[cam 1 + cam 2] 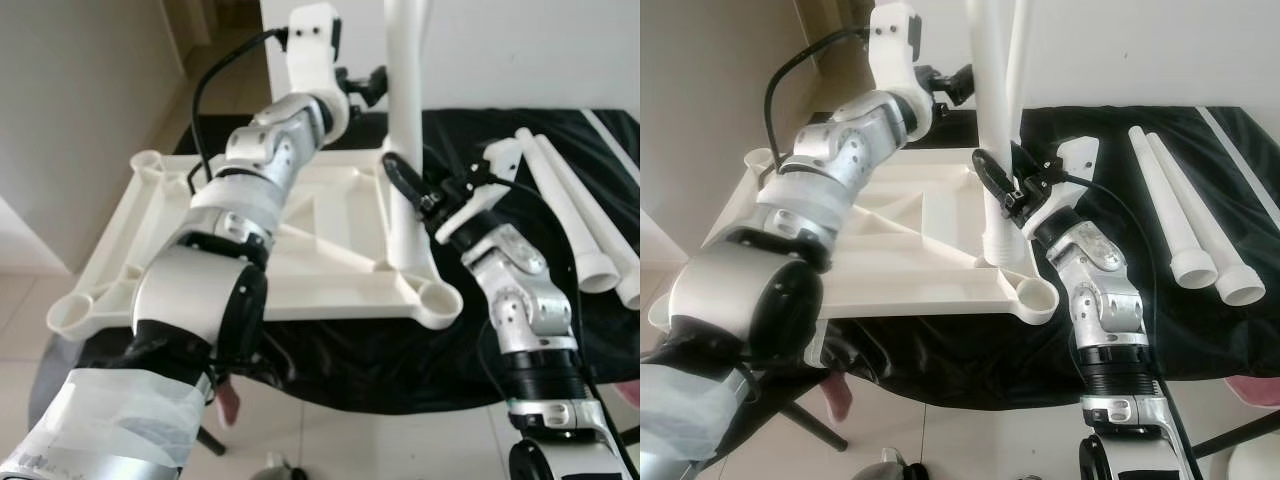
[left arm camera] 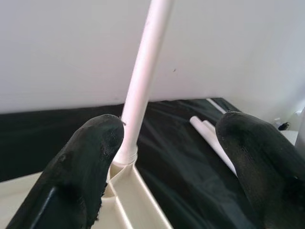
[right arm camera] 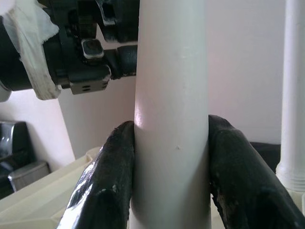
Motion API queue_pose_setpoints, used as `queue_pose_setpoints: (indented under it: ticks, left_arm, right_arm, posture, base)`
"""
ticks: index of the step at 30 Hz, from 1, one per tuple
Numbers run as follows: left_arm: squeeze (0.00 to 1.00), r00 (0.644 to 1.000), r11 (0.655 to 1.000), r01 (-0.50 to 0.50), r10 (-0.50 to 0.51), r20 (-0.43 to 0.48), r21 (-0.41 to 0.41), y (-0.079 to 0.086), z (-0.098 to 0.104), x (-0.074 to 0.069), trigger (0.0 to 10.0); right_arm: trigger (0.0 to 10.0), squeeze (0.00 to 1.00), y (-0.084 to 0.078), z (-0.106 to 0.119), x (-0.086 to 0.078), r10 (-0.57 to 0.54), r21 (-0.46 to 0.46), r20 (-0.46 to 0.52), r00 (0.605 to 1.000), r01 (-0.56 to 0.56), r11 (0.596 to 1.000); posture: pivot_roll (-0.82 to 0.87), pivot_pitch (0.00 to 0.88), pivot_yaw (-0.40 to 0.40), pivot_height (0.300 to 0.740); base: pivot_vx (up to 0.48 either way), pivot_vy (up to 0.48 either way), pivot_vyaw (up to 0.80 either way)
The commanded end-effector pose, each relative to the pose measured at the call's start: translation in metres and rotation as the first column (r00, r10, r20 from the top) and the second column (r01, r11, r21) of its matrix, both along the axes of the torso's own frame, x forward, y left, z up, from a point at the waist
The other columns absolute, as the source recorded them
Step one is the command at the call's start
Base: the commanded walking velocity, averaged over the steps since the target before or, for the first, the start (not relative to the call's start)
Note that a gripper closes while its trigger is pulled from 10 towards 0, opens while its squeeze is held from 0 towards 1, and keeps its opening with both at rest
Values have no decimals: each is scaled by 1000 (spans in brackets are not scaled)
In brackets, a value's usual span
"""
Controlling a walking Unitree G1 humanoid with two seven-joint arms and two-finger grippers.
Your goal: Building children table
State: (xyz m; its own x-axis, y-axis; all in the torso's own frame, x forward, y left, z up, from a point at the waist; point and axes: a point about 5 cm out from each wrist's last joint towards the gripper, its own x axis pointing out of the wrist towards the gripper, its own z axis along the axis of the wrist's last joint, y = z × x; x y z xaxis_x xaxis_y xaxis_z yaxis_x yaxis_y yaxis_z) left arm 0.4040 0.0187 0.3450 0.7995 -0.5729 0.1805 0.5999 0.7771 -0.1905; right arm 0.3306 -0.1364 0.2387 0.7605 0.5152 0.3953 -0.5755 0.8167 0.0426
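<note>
A white plastic children's tabletop (image 1: 330, 215) lies upside down on a worktop covered with black cloth (image 1: 520, 330). A white plastic table leg (image 1: 405, 150) stands upright in the tabletop's near right part, just beyond the near right corner socket (image 1: 437, 297). The right tool (image 3: 171, 167) pinches this leg, one black finger (image 3: 112, 181) pressed on each side. A second upright white leg (image 2: 140, 81) stands in a far corner socket. The left tool (image 2: 169, 157) hangs near the far edge with its fingers spread, touching nothing. Two loose white legs (image 1: 1185, 215) lie side by side on the cloth, to the right.
</note>
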Motion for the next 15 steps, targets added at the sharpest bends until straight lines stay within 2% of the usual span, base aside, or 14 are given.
queue_pose_setpoints:
  ticks: [1,7,15]
  left_arm:
    - [0,974,981,191,-188,126,-12,-16,23,-13,10000]
    - [0,966,973,228,-222,134,-31,-27,27,-18,10000]
    - [0,963,970,239,-231,137,-42,-31,29,-20,10000]
  right_arm:
    - [10000,0,8,-12,4,8,-34,-67,998,-10,999]
    - [10000,0,12,-14,8,-12,-15,-88,996,11,1000]
    - [10000,0,13,-14,10,-22,-9,-93,995,22,1000]
  posture:
    - [-34,0,31,740]
    - [-34,0,34,740]
    - [-35,0,35,740]
  base:
    - [0,0,0]
    - [0,0,0]
    - [0,0,0]
